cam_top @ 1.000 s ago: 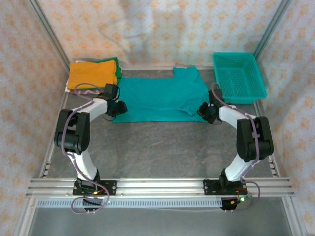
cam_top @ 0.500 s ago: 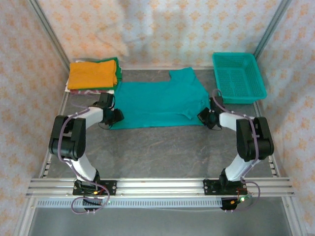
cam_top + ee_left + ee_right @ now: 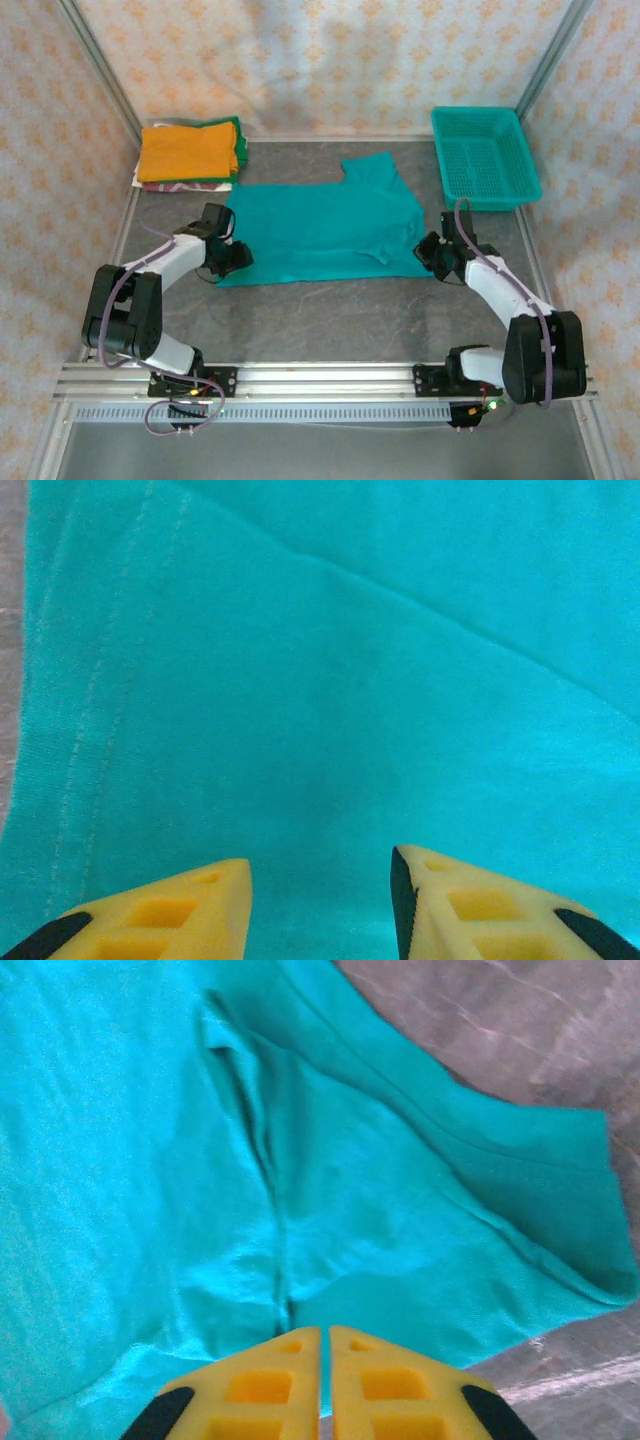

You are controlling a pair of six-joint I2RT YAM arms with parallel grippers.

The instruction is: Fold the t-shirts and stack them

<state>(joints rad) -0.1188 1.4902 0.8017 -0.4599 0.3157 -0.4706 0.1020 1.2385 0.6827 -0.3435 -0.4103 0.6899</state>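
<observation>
Soft, matt knit cloth: the teal t-shirt (image 3: 320, 225) lies on a table (image 3: 330, 320) whose grey top looks stone-like, mottled and faintly sheened. Rows of stitching run along the shirt's left hem. At far left, the folded shirts (image 3: 188, 150) look coarser, and the orange one on top is almost towel-rough. At far right, the basket (image 3: 485, 155) is rigid teal plastic mesh, slightly glossy. Pale brushed-metal rails (image 3: 320, 378) cross the near edge. The left gripper (image 3: 320, 860) and right gripper (image 3: 325, 1332) are smooth yellow plastic with black inserts.

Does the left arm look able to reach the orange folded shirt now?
Probably yes. Only bare table lies between the left gripper and the orange folded shirt, which sits at the far left, on that arm's own side.
</observation>
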